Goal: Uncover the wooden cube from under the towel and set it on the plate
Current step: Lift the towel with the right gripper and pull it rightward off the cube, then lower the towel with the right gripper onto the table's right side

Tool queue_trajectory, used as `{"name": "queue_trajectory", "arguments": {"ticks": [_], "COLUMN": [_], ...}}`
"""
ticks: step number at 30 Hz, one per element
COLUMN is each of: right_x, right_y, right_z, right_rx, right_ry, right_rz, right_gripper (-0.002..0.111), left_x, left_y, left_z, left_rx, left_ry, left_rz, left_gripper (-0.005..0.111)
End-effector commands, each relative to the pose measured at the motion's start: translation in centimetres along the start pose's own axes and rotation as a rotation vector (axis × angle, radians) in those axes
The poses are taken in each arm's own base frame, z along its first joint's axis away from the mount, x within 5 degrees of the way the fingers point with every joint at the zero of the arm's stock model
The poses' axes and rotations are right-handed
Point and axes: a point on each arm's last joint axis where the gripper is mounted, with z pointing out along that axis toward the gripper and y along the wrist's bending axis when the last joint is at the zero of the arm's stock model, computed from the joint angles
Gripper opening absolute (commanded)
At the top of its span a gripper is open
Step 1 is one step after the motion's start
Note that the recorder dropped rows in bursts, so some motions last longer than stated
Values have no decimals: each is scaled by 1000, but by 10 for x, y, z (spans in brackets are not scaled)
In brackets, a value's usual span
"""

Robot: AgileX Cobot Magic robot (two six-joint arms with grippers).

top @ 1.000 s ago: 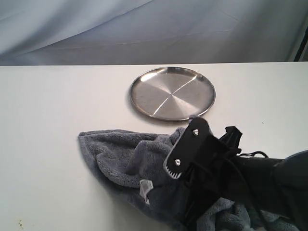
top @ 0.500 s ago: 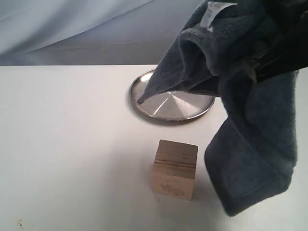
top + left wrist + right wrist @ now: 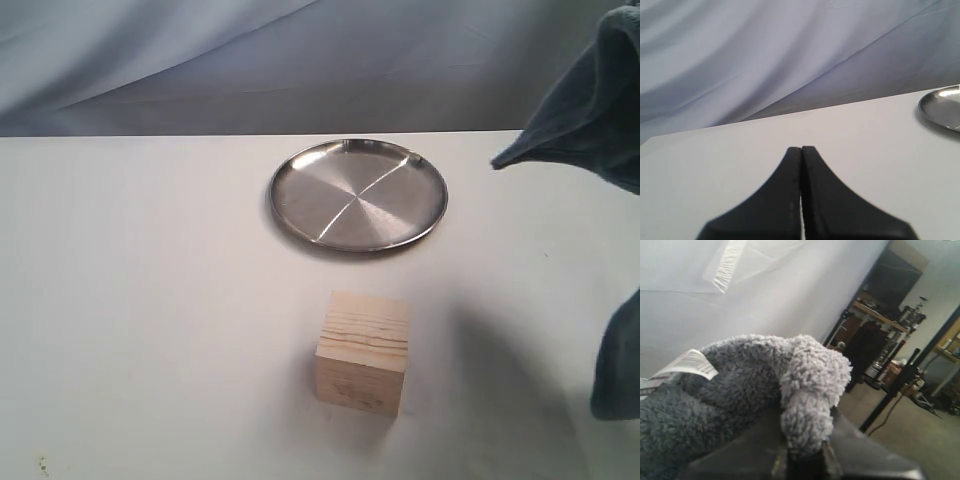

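Observation:
The pale wooden cube stands bare on the white table, in front of the steel plate and apart from it. The blue-grey towel hangs in the air at the exterior view's right edge, clear of the table. In the right wrist view my right gripper is shut on a fold of the towel, whose white label shows. My left gripper is shut with nothing in it, low over the table; the plate's rim shows at that view's edge.
A pale cloth backdrop rises behind the white table. The right wrist view looks out over shelves and stands in the room beyond.
The right gripper closed on the towel, lifted it off the cube and carried it up and to the right, almost out of the exterior view. The cube now stands uncovered.

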Motion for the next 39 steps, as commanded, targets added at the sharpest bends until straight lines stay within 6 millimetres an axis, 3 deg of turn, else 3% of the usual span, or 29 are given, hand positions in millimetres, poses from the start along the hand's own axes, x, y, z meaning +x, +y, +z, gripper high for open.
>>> {"name": "queue_trajectory", "arguments": {"ticks": [1, 12, 23, 31, 39], "right_x": [0, 11, 15, 46, 69], "right_y": [-7, 2, 11, 28, 50], "right_z": [-1, -1, -2, -3, -8], "right_rx": [48, -47, -131, -179, -313], "right_ry": [13, 139, 135, 167, 168], "right_rz": [-10, 7, -6, -110, -67], "right_gripper": [0, 0, 0, 0, 0], "left_x": [0, 0, 0, 0, 0], "left_y": [0, 0, 0, 0, 0], "left_z": [0, 0, 0, 0, 0], "left_rx": [1, 1, 1, 1, 1], "left_ry": [-3, -3, -3, -3, -3], "left_rz": [-12, -12, -12, -12, -12], "left_gripper": [0, 0, 0, 0, 0]}}
